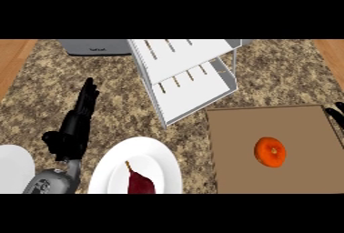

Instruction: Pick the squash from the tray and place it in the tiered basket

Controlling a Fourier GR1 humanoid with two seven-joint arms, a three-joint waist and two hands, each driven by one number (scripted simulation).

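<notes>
An orange round squash (270,151) lies on the brown tray (235,132) at the right. The white tiered basket (191,86) stands behind the tray at the top middle, both shelves bare. My left hand (75,127) is at the left over the counter, fingers straight and pointing away, holding nothing. Only the fingertips of my right hand (335,110) show at the right edge, just past the tray's far right corner.
A white plate (111,170) with a dark red pear-shaped fruit (141,183) sits at the bottom middle. Another white plate (13,168) shows at the lower left edge. A grey appliance (97,47) stands at the back left.
</notes>
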